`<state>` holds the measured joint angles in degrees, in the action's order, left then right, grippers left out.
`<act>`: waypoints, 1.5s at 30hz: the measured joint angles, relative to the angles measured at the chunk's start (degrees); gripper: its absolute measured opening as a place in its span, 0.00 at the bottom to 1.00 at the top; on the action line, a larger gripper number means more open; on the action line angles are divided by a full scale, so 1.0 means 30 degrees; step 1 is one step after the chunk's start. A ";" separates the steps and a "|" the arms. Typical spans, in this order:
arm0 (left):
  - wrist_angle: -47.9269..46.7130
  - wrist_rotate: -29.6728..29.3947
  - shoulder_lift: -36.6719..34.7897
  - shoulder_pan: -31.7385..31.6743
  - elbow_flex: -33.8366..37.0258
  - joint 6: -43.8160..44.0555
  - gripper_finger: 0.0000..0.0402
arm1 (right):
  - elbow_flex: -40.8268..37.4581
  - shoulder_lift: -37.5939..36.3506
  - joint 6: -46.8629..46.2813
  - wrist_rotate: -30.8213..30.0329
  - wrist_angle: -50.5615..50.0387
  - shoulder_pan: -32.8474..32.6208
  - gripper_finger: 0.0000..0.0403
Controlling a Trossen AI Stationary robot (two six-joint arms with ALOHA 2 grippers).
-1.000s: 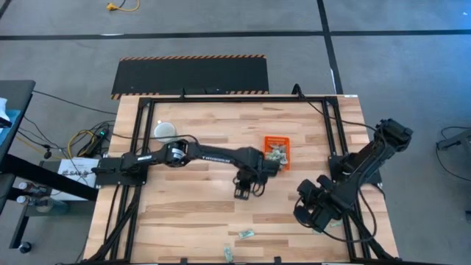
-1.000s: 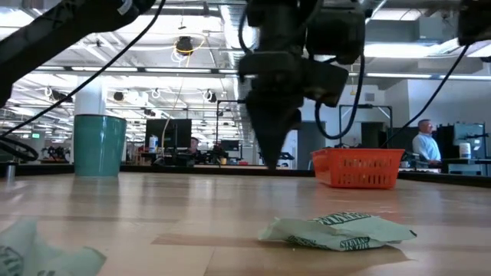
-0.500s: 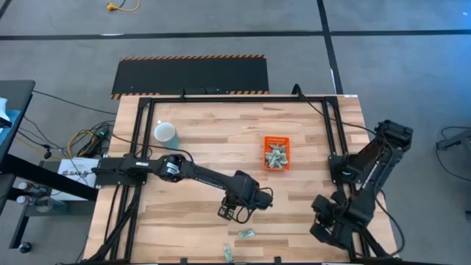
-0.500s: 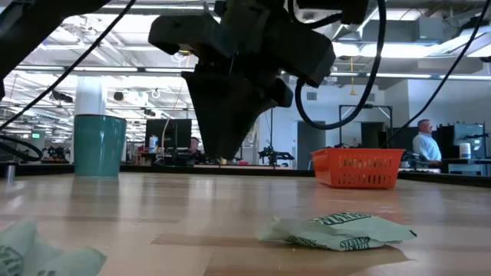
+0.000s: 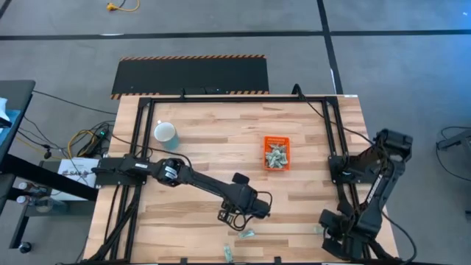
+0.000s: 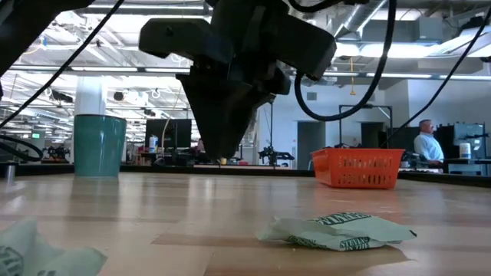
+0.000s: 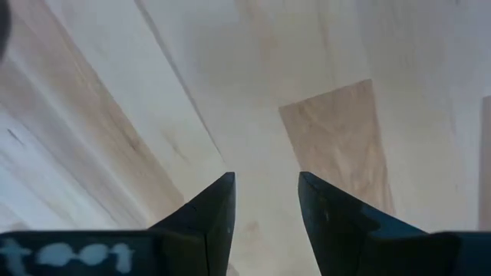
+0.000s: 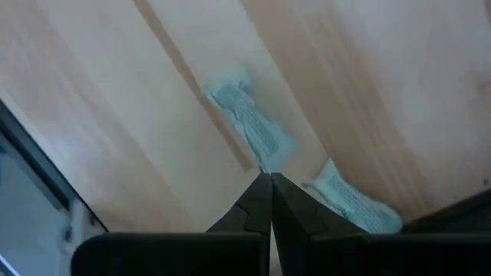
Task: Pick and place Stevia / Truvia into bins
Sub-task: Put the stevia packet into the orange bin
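Left hand point(image 5: 234, 218) hovers empty, fingers parted, near the surface's point(image 5: 206, 140) front edge, close to a Stevia packet point(image 5: 246, 234). Right hand point(image 8: 270, 182), pinched shut on nothing, waits at the front right corner. Orange bin point(image 5: 277, 153) sits mid-surface.

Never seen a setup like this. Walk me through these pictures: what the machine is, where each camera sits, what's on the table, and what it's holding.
Two dark robot arms work at a wooden table. One camera looks straight down, one sits at table height, and one rides on each wrist. On the table are an orange tray with sweetener packets in it, a cup, and loose packets near the front edge. The left gripper is open and empty above bare wood, close to a packet. The right gripper, at the table's right front corner, is shut, holding nothing, with two packets below.
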<state>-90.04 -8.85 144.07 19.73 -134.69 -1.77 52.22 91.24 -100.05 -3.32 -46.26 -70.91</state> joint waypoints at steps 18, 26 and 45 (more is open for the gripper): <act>0.0007 -0.0309 0.0015 0.0922 0.0000 0.1397 0.33 | 0.0001 0.0599 0.2339 -0.0276 0.1372 0.0582 0.06; 0.0241 -0.3402 0.0004 0.1362 0.0000 0.4060 0.33 | 0.0001 0.0599 0.3846 -0.0421 0.1240 0.0582 0.22; 0.5990 -0.7806 -0.1435 0.5017 -0.0066 0.9896 0.33 | 0.0001 0.0873 0.7860 -0.0909 0.1349 0.0289 0.27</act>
<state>-72.07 -32.27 139.76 34.78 -134.89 27.92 52.23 93.85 -76.47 -6.04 -42.22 -70.04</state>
